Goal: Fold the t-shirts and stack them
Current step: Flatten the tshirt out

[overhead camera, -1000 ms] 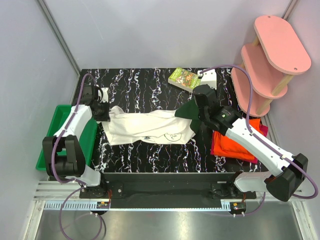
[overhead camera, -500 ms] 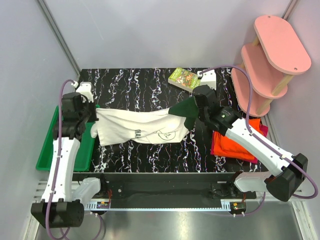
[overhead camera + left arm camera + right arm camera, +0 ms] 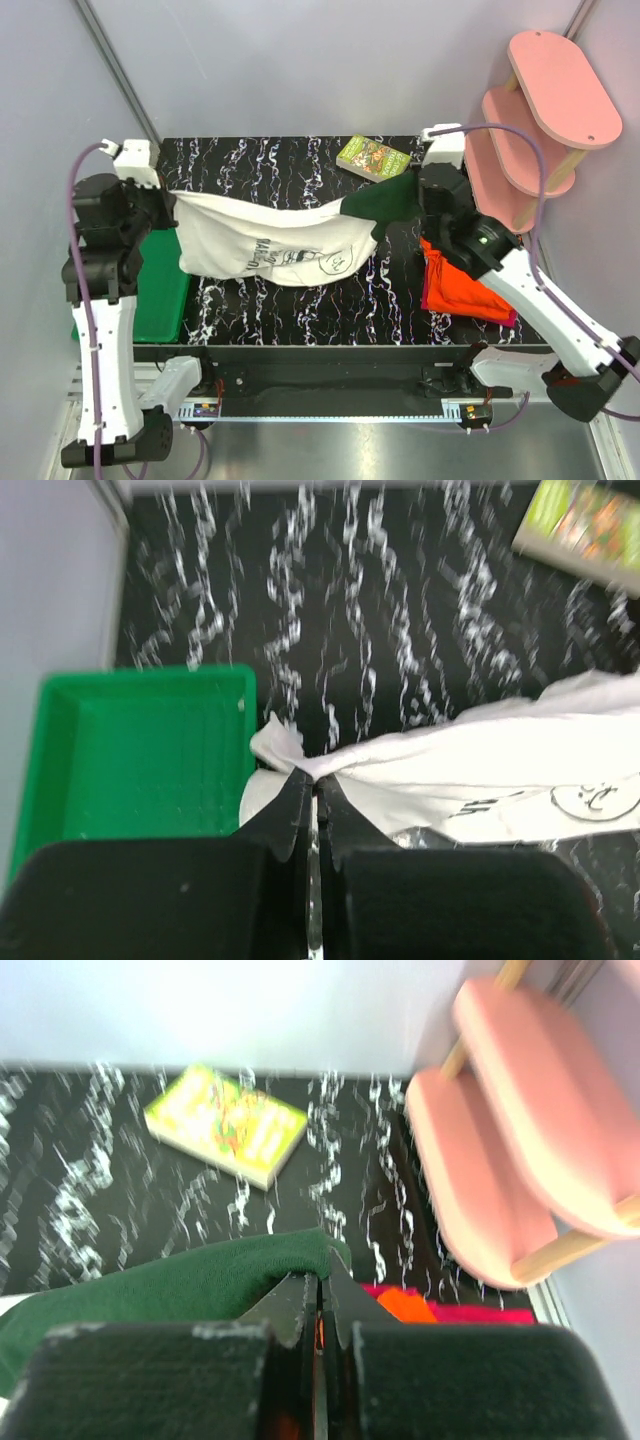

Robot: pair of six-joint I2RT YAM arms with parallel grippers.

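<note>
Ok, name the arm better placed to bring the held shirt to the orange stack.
Right, probably. The right gripper pinches the shirt by its green sleeve just beside the orange stack; the left gripper holds the white end far off, over by the tray.

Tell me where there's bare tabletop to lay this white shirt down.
Bare table: the far strip left of the book, and the near strip in front of the white shirt. The right edge is crowded with orange and magenta shirts.
</note>
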